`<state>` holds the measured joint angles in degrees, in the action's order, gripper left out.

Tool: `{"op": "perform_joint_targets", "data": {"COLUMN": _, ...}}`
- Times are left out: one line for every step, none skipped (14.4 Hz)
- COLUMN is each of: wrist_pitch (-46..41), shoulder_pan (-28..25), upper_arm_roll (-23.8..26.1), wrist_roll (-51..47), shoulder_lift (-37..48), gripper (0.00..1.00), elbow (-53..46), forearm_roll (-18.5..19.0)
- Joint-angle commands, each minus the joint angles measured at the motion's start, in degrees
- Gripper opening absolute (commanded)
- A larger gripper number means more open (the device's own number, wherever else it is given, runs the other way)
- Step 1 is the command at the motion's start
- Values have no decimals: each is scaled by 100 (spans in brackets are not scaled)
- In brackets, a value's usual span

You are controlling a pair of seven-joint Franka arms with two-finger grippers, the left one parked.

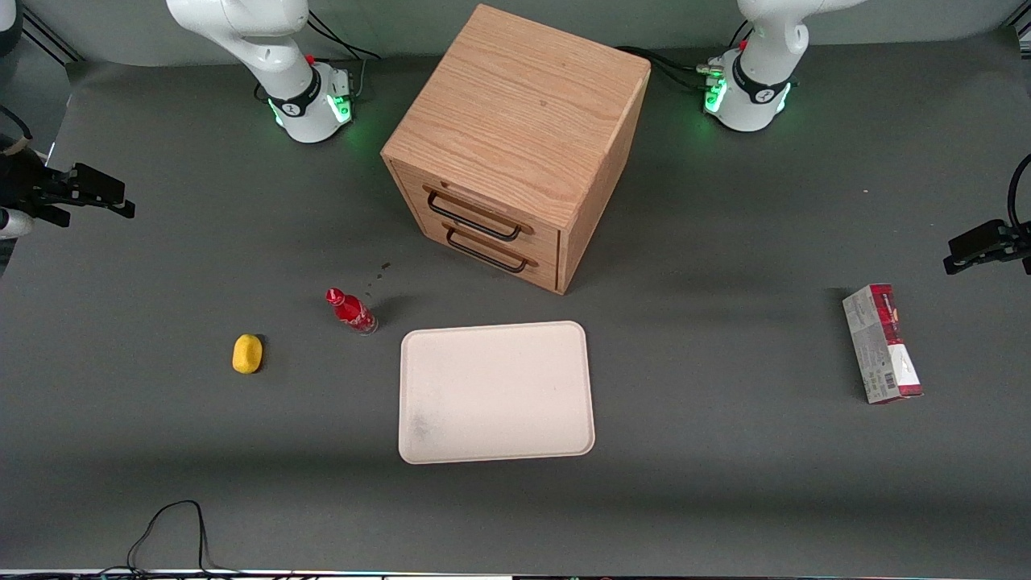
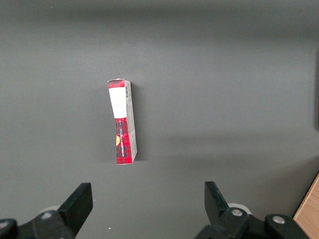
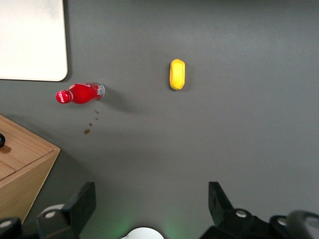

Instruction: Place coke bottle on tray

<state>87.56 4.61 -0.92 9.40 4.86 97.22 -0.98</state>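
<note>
**Approach and grasp: coke bottle to tray**

The gripper [image 3: 149, 209] is hovering high over the working arm's end of the table [image 1: 725, 499], fingers [image 3: 82, 201] spread wide apart and holding nothing. The coke bottle [image 1: 351, 310] is standing upright on the table, just beside the tray's [image 1: 496, 391] corner nearest the drawer cabinet [image 1: 515, 141], not touching it. A yellow lump [image 1: 247, 354] is lying well clear, toward the working arm's end.

Procedure, as judged from this position:
- Centre the open jaws over the bottle before descending.
- Close on the body below the cap; the narrow neck is likely to slip.
- Lift clear of the low rim before translating.
</note>
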Motion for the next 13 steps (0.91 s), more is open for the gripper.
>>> {"op": "perform_joint_targets", "data": {"wrist_pitch": -81, "shoulder_pan": 180, "upper_arm_roll": 171, "wrist_roll": -201, "shoulder_lift": -11, "gripper": 100, "elbow": -133, "forearm_roll": 71}}
{"op": "perform_joint_targets", "data": {"wrist_pitch": -81, "shoulder_pan": 180, "upper_arm_roll": 197, "wrist_roll": -210, "shoulder_lift": -11, "gripper": 100, "elbow": -124, "forearm_roll": 71}}
{"op": "perform_joint_targets", "data": {"wrist_pitch": -90, "shoulder_pan": 163, "upper_arm_roll": 198, "wrist_roll": -219, "shoulder_lift": -11, "gripper": 100, "elbow": -124, "forearm_roll": 71}}
{"op": "perform_joint_targets", "data": {"wrist_pitch": -90, "shoulder_pan": 128, "upper_arm_roll": 198, "wrist_roll": -236, "shoulder_lift": -20, "gripper": 100, "elbow": -141, "forearm_roll": 71}}
{"op": "perform_joint_targets", "data": {"wrist_pitch": -99, "shoulder_pan": 128, "upper_arm_roll": 206, "wrist_roll": -280, "shoulder_lift": -20, "gripper": 100, "elbow": -142, "forearm_roll": 71}}
{"op": "perform_joint_targets", "data": {"wrist_pitch": -116, "shoulder_pan": 128, "upper_arm_roll": 206, "wrist_roll": -281, "shoulder_lift": -29, "gripper": 100, "elbow": -142, "forearm_roll": 63}}
{"op": "perform_joint_targets", "data": {"wrist_pitch": -125, "shoulder_pan": 119, "upper_arm_roll": 206, "wrist_roll": -281, "shoulder_lift": -29, "gripper": 100, "elbow": -150, "forearm_roll": 54}}
{"op": "perform_joint_targets", "data": {"wrist_pitch": -134, "shoulder_pan": 119, "upper_arm_roll": 224, "wrist_roll": -289, "shoulder_lift": -29, "gripper": 100, "elbow": -176, "forearm_roll": 28}}
{"op": "perform_joint_targets", "data": {"wrist_pitch": -142, "shoulder_pan": 119, "upper_arm_roll": 294, "wrist_roll": -289, "shoulder_lift": -37, "gripper": 100, "elbow": -185, "forearm_roll": 19}}
{"op": "perform_joint_targets", "data": {"wrist_pitch": -151, "shoulder_pan": 119, "upper_arm_roll": 329, "wrist_roll": -298, "shoulder_lift": -37, "gripper": 100, "elbow": -185, "forearm_roll": 10}}
{"op": "perform_joint_targets", "data": {"wrist_pitch": -151, "shoulder_pan": 119, "upper_arm_roll": 477, "wrist_roll": -307, "shoulder_lift": -46, "gripper": 100, "elbow": -185, "forearm_roll": 10}}
{"op": "perform_joint_targets", "data": {"wrist_pitch": -151, "shoulder_pan": 119, "upper_arm_roll": 644, "wrist_roll": -420, "shoulder_lift": -46, "gripper": 100, "elbow": -212, "forearm_roll": 1}}
{"op": "perform_joint_targets", "data": {"wrist_pitch": -151, "shoulder_pan": 119, "upper_arm_roll": 846, "wrist_roll": -787, "shoulder_lift": -81, "gripper": 100, "elbow": -281, "forearm_roll": 1}}
